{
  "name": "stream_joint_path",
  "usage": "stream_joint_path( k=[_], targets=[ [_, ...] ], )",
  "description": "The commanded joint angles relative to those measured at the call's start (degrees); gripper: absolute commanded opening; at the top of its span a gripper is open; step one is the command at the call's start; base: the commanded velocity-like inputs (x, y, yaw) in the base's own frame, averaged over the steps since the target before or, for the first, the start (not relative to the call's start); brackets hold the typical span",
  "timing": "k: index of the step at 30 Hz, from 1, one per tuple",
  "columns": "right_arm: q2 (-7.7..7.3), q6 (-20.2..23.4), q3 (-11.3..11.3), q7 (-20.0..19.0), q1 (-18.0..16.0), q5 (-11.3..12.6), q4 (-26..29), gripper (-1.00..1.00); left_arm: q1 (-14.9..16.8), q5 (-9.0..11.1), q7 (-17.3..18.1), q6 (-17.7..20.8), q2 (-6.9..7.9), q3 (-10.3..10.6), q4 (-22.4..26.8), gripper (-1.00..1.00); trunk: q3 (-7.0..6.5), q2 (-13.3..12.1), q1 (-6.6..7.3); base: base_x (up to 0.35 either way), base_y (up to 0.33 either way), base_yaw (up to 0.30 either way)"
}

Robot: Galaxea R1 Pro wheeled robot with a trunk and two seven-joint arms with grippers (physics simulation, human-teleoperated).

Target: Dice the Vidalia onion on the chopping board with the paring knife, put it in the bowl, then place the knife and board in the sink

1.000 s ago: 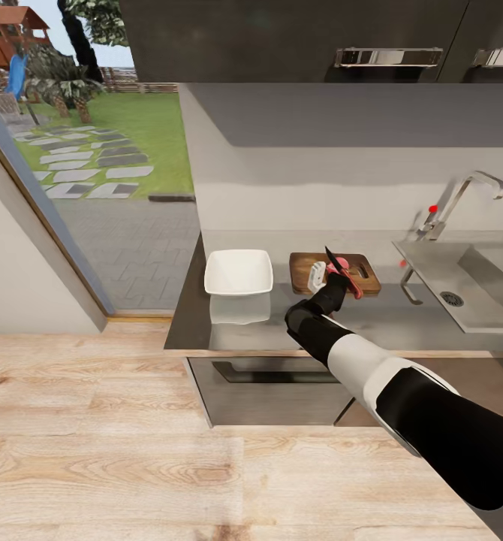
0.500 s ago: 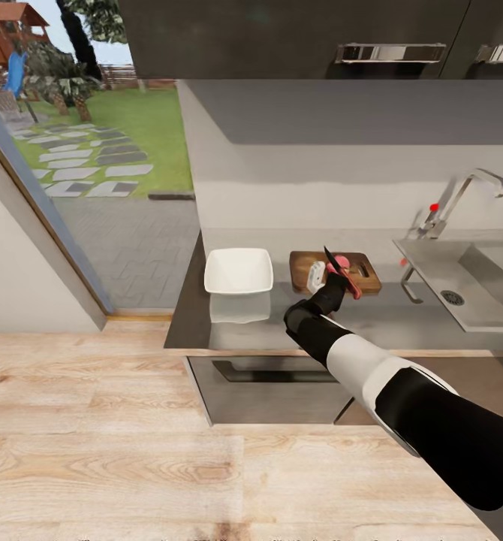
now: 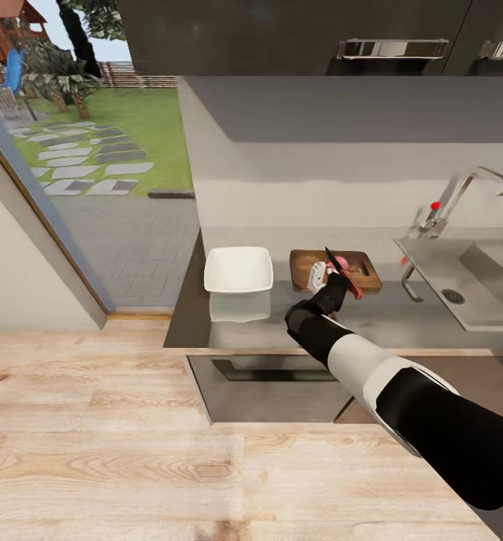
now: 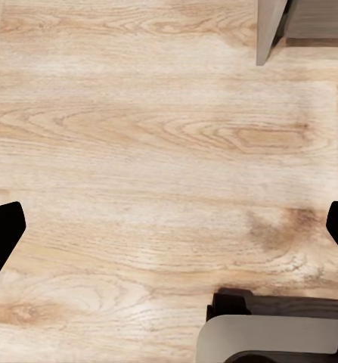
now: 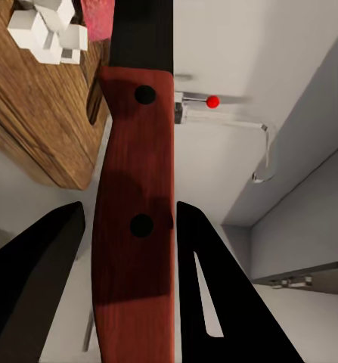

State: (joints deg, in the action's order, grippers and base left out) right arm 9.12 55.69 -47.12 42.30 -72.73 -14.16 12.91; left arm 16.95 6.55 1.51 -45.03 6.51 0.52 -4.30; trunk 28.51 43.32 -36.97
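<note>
Largest first: the tabletop [image 3: 371,319] carries, from your left to right, the bowl [image 3: 238,270], the board [image 3: 305,264] and the sink [image 3: 469,289]. Your right arm reaches over the board's near edge; the left one is down low, its wrist camera on floorboards.

Right fingers [image 5: 131,227] are closed on the knife [image 5: 134,227], clamped on the red handle at both flanks. Knife's long axis runs up and away from the hand, blade tilted over the board, tip toward the wall.

The onion [image 3: 340,262] sits on the board right beside the blade, so the cut is a short drop from here. White cubes [image 5: 51,30] already lie on the wood next to a pink piece [image 5: 99,19].

Hard to judge:
- blade tip is cut off in the right wrist view
- hand covers part of the onion in the head view
- left fingers [image 4: 169,234] look spread wide, nothing between them
</note>
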Motion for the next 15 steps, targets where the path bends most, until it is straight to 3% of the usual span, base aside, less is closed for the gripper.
stream_joint_path(
  k=[1,15],
  targets=[
    [-0.02,0.22,-0.11,0.07,-0.04,-0.08,0.03,-1.00,0.09,0.36,0.16,-0.32,0.00,0.10,-0.21,1.00,0.06,0.05,-0.01,0.000,0.000,0.000],
    [-0.54,0.29,-0.08,0.18,-0.04,-0.17,0.27,-1.00,0.10,0.36,0.16,-0.32,0.00,0.10,-0.19,1.00,0.06,0.05,-0.01,0.001,0.000,0.000]
  ],
)
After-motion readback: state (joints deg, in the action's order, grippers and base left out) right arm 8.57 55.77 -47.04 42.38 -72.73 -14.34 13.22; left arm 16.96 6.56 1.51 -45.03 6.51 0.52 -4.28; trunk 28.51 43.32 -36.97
